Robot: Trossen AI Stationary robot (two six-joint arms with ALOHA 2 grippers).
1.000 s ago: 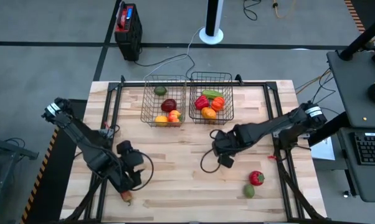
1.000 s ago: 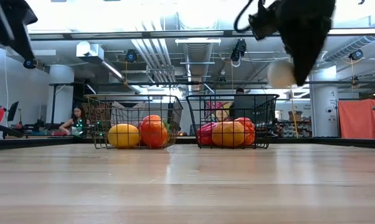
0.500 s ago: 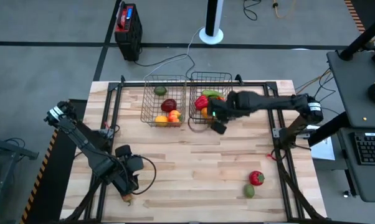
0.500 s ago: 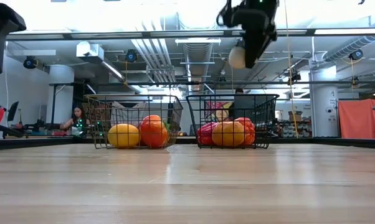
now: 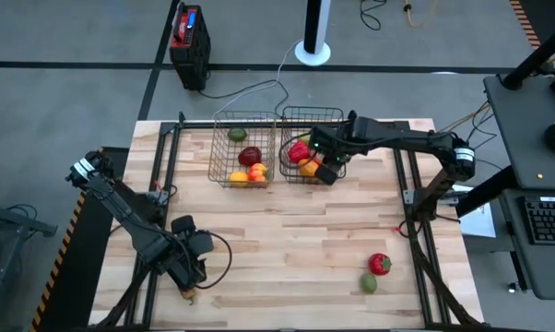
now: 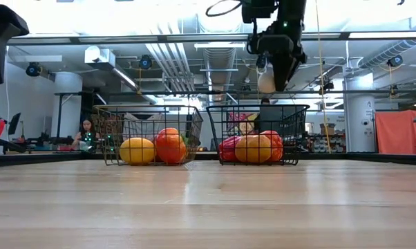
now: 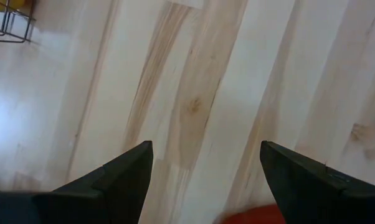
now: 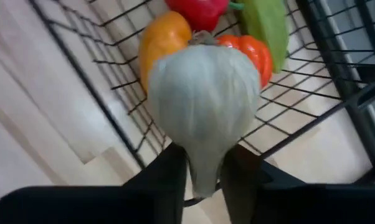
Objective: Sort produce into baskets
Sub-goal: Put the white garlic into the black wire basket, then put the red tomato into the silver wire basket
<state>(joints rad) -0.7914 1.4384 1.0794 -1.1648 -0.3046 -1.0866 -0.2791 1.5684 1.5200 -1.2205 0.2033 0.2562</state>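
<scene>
Two wire baskets stand side by side at the table's far edge, the left one and the right one, both holding produce. My right gripper hangs above the right basket, shut on a white garlic bulb. A red pepper and a green piece lie on the table near its right front. My left gripper stands open, pointing down over the table's near left part, above a small red piece at its fingertips. My right gripper pinches the garlic bulb's narrow tapered end between its two fingers. The fingers come from above, slanting down. The bulb hangs below them with its round body downward, lifted clear over the right basket's produce.
A black and red box and a white pole base stand on the floor beyond the table. Dark frame rails run along the table's left and right sides. Bare wood lies between the baskets and the front edge.
My right gripper has carried the garlic bulb from over the table's middle toward the far edge and upward, ending above the right basket. The bulb has stayed hanging below the fingers throughout.
</scene>
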